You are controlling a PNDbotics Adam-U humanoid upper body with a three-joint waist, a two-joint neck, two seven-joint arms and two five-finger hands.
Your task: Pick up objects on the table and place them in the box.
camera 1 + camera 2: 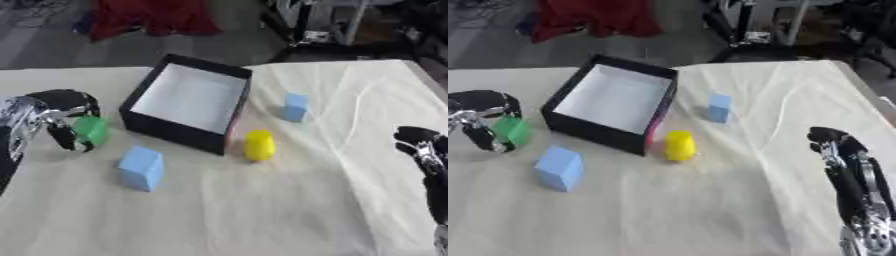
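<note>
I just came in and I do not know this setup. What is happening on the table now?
The robot is putting things from the table into a black box, which looks empty so far. Its left hand is curled around a green block left of the box. Two blue blocks and a yellow piece lie on the cloth. The right hand rests idle at the right.

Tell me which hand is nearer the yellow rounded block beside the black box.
Right, narrowly. The right hand rests open toward the table's right edge from the yellow rounded block; the left hand is farther left, curled round a green block.
</note>
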